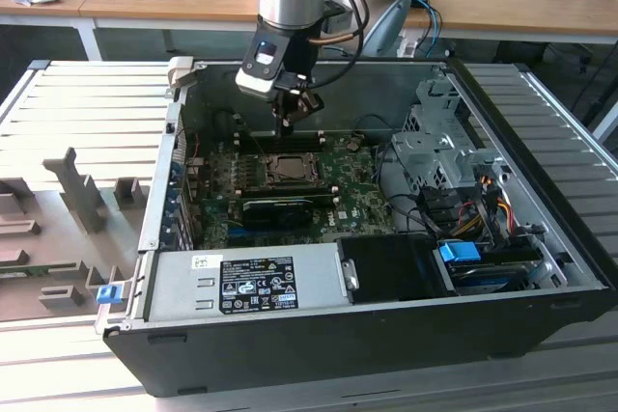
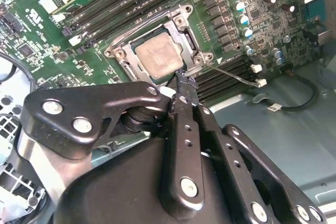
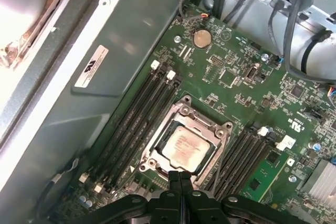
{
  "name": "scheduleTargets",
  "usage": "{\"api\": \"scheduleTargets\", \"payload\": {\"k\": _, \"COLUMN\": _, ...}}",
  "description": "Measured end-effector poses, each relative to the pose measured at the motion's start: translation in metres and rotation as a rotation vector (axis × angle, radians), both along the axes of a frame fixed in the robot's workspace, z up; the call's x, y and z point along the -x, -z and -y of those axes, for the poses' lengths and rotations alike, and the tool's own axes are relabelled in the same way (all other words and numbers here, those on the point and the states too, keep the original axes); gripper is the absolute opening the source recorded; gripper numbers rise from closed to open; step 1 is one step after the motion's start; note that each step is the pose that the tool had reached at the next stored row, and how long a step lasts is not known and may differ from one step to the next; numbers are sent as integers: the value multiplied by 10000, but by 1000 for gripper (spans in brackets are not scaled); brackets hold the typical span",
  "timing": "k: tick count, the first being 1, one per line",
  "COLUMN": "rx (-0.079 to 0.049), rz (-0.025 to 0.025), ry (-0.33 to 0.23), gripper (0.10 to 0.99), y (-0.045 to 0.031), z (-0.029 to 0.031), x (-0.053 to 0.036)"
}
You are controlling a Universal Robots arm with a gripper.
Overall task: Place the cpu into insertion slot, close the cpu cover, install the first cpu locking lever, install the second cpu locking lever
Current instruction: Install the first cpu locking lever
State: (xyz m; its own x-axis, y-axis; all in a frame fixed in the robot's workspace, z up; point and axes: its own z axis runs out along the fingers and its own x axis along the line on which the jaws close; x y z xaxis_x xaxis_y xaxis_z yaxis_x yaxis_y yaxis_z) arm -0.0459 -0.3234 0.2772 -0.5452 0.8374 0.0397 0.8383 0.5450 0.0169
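Silver-beige cpu [image 3: 185,146] sits in the insertion slot [image 3: 164,131], cpu cover [image 3: 202,120] down around it. Empty fingers [image 3: 174,182], pressed together, hover at the socket's edge beside a free locking lever [image 2: 233,73]; pushing it likely wants square, steady pressure.

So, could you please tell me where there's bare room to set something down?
Bare table slats lie on the exterior view's left, beyond the grey fixtures, and on its right beside the case. Inside is crowded: board, cables, gripper by the cpu.
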Motion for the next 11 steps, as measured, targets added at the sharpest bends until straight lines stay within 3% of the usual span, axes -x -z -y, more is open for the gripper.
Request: {"api": "scheduleTargets", "payload": {"k": 11, "rx": 0, "rz": 0, "ry": -639, "gripper": 106, "y": 0, "z": 3, "x": 0}}
